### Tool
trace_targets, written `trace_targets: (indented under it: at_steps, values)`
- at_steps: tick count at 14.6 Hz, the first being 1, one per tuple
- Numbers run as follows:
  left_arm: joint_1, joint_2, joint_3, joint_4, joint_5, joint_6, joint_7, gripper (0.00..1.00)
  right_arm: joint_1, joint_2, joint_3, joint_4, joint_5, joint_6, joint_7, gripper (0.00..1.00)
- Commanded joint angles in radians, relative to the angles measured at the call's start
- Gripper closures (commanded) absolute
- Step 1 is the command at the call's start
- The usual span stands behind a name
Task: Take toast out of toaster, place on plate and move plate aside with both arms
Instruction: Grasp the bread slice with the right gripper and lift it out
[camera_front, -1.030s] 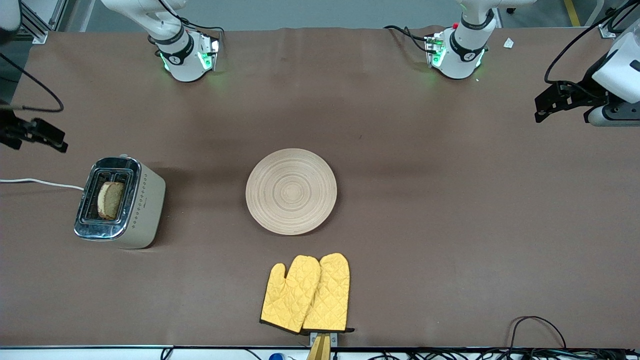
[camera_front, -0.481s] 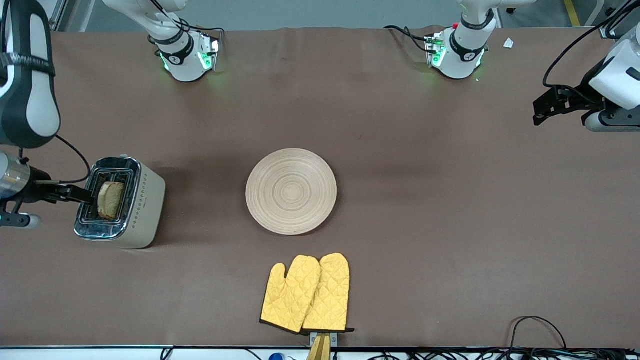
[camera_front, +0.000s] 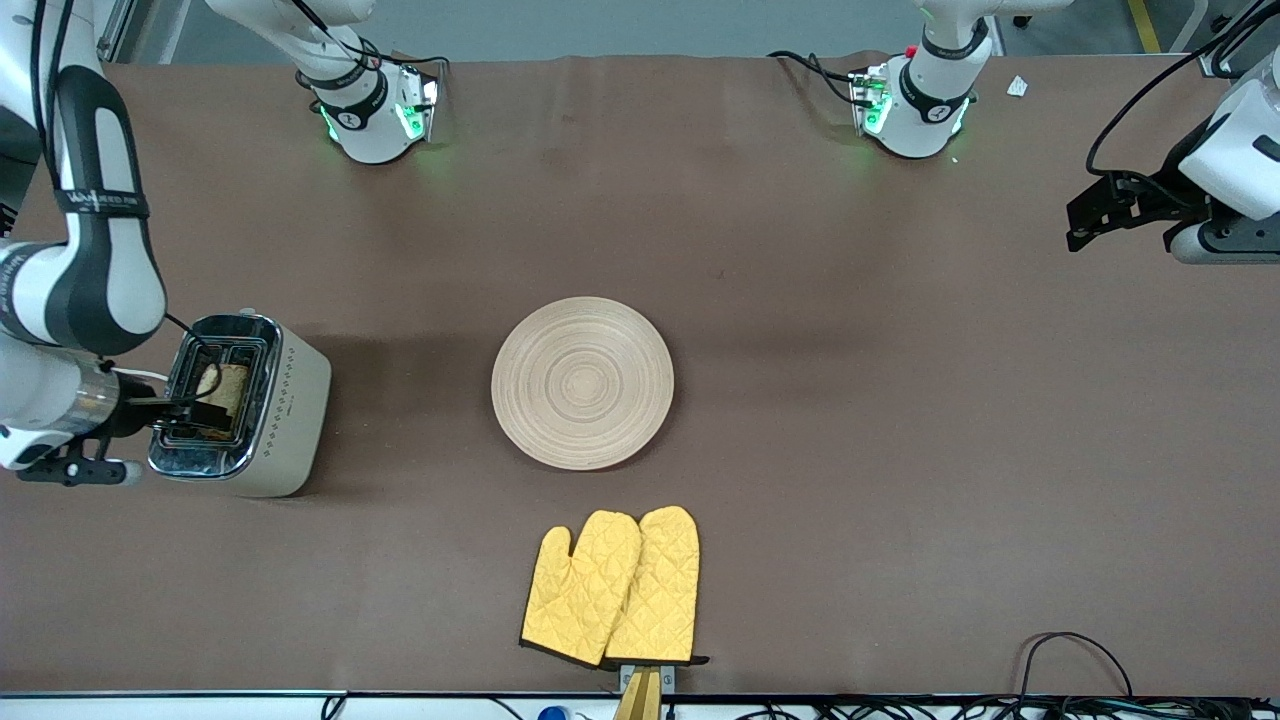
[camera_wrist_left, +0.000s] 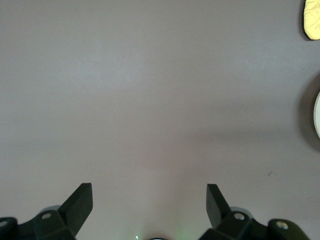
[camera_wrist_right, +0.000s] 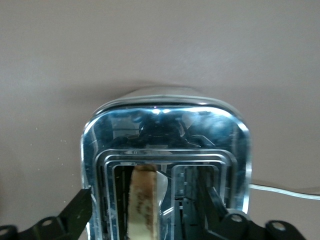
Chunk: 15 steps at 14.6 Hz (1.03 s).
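- Toast (camera_front: 226, 384) sits upright in one slot of toaster (camera_front: 240, 405), at the right arm's end of the table; its top edge pokes above the chrome.
- Right gripper (camera_front: 190, 408) is over the toaster top, jaws spread wide on either side of the slice in the right wrist view, nothing grasped yet.
- Risk: the fingers look offset from the toast; closing now could catch the slot rim or only clip a crust corner.
- Risk: a hard squeeze could crumble the bread; a pull at an angle could drag or tip the toaster.
- Plate (camera_front: 582, 383) lies mid-table, well apart from the toaster, so it is a long carry and a weak grip could drop the slice.
- Left gripper (camera_front: 1100, 205) waits over bare table at its own end, jaws released and empty.
- Oven mitts (camera_front: 612, 587) lie nearer the camera than the plate and could snag it when it is pushed aside.
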Motion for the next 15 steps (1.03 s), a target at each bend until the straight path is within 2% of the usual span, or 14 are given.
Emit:
trace_targets:
  at_steps: [1,2,8,12,15]
  values:
    - [0.005,0.026,-0.001,0.027,-0.014,-0.012,0.014,0.0,0.012,-0.018,-0.001,-0.027,0.014,-0.025,-0.039,0.91]
    - [0.006,0.028,-0.001,0.025,-0.013,-0.012,0.014,0.0,0.019,-0.018,-0.001,-0.021,0.014,-0.033,-0.036,1.0]
    - [0.006,0.02,0.008,0.028,-0.014,-0.009,0.014,0.0,-0.001,-0.027,-0.003,-0.001,0.014,-0.051,-0.05,1.0]
    - [0.009,0.026,0.01,0.028,-0.008,-0.008,0.01,0.0,0.003,-0.032,0.0,0.054,0.014,-0.109,-0.039,1.0]
    - [0.011,0.022,0.011,0.028,-0.003,-0.009,0.016,0.0,0.028,-0.081,0.005,0.091,0.023,-0.181,-0.032,1.0]
